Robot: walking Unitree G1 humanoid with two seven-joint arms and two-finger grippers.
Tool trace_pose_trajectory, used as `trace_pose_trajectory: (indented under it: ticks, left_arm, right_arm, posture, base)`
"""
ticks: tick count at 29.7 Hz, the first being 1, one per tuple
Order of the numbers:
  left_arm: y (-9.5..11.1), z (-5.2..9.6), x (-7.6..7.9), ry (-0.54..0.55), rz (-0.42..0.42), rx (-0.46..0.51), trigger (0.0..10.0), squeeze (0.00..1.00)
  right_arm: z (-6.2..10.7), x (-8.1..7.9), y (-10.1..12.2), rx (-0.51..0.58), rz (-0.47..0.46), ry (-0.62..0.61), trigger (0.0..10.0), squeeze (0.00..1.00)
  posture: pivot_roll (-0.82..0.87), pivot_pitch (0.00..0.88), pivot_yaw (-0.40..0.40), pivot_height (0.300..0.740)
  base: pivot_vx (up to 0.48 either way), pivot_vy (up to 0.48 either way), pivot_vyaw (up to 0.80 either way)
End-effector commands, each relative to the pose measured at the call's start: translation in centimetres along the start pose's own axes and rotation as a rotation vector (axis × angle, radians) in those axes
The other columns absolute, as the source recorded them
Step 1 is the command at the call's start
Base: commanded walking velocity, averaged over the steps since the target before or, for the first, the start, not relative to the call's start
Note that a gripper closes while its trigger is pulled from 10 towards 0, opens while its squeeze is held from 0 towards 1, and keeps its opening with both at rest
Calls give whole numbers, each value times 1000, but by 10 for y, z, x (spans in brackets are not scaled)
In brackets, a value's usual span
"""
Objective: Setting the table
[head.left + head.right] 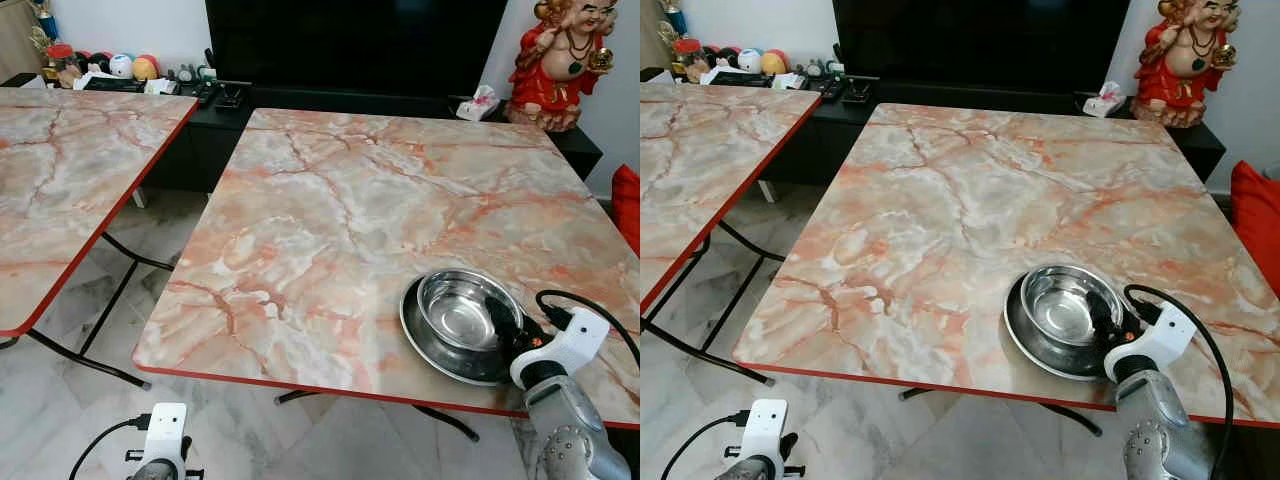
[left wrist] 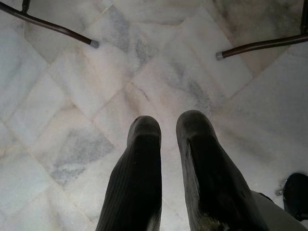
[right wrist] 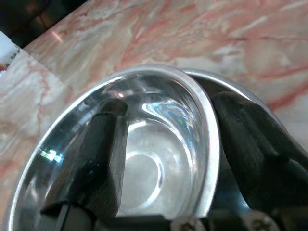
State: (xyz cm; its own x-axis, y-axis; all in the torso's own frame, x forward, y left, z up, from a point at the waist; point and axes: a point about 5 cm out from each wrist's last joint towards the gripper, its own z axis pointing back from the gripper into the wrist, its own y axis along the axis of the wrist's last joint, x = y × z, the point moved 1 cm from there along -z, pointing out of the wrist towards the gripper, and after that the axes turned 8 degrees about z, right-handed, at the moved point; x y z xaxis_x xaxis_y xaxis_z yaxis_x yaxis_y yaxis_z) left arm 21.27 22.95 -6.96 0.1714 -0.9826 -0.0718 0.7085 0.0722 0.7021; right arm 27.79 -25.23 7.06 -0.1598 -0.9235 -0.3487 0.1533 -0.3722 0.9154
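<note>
the big marble-patterned table [image 1: 330, 220] fills the middle of the scene, its top bare except at the near right corner; a second table [image 1: 60, 170] of the same pattern stands to the left, apart from it, with nothing on the part that shows. beyond both, at the far side, a dark tv cabinet [image 1: 300, 100] carries small clutter, and a red figurine [image 1: 555, 60] stands at the far right

on the near right of the main table lies a steel plate [image 1: 425, 335] with a steel bowl [image 1: 462, 308] sitting inside it. the right gripper [image 3: 166, 159] straddles the bowl's near rim: one black finger reaches down inside the bowl, the other sits outside the wall over the plate, so the pincer is wide open around the rim. whether it truly presses the metal or has just let go i cannot tell for sure, though it does not look like a grip

the left gripper [image 2: 166, 144] hangs low over the marble floor [image 2: 72, 96] near the table legs, idle, its fingers a little apart and empty

as a judgement, the task is at an early stage: one plate and bowl are set at a single place, the open gripper still at the bowl, and no cutlery, cups or further settings are on the table, so most of the laying remains
</note>
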Motion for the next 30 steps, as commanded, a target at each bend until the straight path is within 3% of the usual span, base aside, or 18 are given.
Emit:
trace_pose_trajectory:
  ticks: [1,10,12,30]
  left_arm:
    - [-1,0,1,1,-2,-12,10000,0]
    - [-2,0,0,1,1,-15,10000,0]
    - [-2,0,1,0,1,-14,10000,0]
    - [-2,0,1,-1,3,-16,10000,0]
  right_arm:
    - [-2,-6,13,58,-5,23,10000,0]
    - [-2,-23,28,138,-4,99,10000,0]
    - [0,-35,34,172,24,149,10000,0]
    - [1,-28,16,98,62,108,10000,0]
  posture:
    - [42,0,-38,740]
    - [44,0,-39,740]
    - [41,0,-38,740]
    - [41,0,-37,740]
  base:
    - [0,0,0]
    - [0,0,0]
    - [0,0,0]
    - [0,0,0]
